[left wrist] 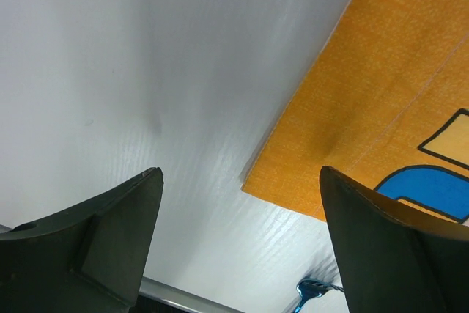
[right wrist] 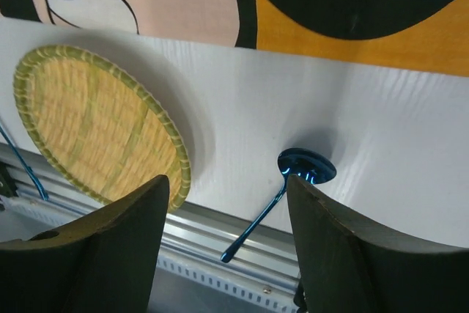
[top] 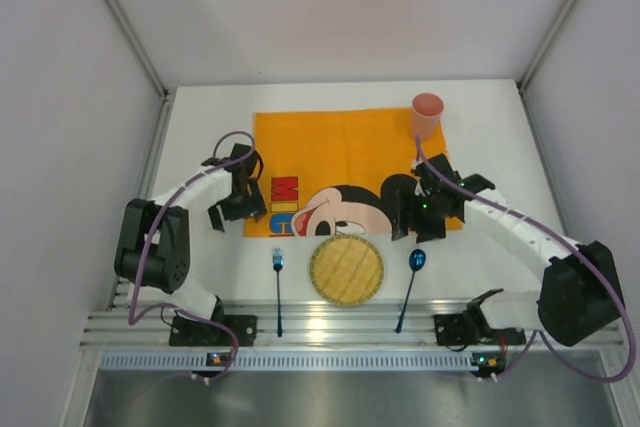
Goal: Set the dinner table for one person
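The dinner table [top: 205,127] is a plain white tabletop. On it lies an orange cartoon-mouse placemat [top: 340,147] with a pink cup [top: 427,112] at its far right corner. A round woven straw plate [top: 346,270] sits in front of the placemat, with a blue fork [top: 278,277] to its left and a blue spoon [top: 413,272] to its right. My left gripper [top: 237,217] is open and empty above the placemat's near left corner [left wrist: 366,108]; the fork's tines [left wrist: 315,289] show below it. My right gripper [top: 412,230] is open and empty above the spoon [right wrist: 306,165], beside the plate [right wrist: 95,133].
A metal rail [top: 330,327] runs along the table's near edge, and the handles of the fork and spoon reach onto it [right wrist: 220,232]. White walls close in the table at the back and on both sides.
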Controlling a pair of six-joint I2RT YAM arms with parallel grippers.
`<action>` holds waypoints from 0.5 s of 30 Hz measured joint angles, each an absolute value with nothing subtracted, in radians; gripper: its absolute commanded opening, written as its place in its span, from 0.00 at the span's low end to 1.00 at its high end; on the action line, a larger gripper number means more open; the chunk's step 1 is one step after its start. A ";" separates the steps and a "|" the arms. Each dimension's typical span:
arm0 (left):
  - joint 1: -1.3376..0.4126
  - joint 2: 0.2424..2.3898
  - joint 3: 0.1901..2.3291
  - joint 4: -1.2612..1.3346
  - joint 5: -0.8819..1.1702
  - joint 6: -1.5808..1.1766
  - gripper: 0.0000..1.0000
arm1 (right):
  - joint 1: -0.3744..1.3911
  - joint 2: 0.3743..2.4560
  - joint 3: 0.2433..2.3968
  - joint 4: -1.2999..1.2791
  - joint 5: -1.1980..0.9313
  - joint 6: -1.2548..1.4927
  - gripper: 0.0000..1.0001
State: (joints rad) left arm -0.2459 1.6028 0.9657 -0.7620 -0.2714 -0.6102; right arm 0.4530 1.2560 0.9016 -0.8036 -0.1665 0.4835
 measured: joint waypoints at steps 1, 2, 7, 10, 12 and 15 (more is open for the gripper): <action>-0.246 1.601 0.976 -0.776 -0.277 -0.611 0.94 | 0.459 1.273 0.874 -0.786 -0.192 0.487 0.65; -0.246 1.601 0.998 -0.795 -0.282 -0.611 0.94 | 0.463 1.287 0.855 -0.773 -0.211 0.490 0.64; -0.246 1.601 1.132 -0.834 -0.301 -0.612 0.95 | 0.480 1.361 0.811 -0.673 -0.324 0.494 0.60; -0.246 1.600 1.188 -0.841 -0.308 -0.612 0.95 | 0.505 1.415 0.811 -0.604 -0.375 0.495 0.59; -0.246 1.596 1.197 -0.846 -0.309 -0.612 0.95 | 0.521 1.444 0.809 -0.573 -0.398 0.498 0.58; -0.246 1.586 1.197 -0.869 -0.312 -0.612 0.95 | 0.541 1.490 0.796 -0.521 -0.431 0.503 0.56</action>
State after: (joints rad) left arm -0.2459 1.5860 1.1973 -0.8688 -0.3122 -0.6121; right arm 0.5407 1.4899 0.7956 -0.5205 -0.4309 0.5030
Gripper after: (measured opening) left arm 0.943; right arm 0.576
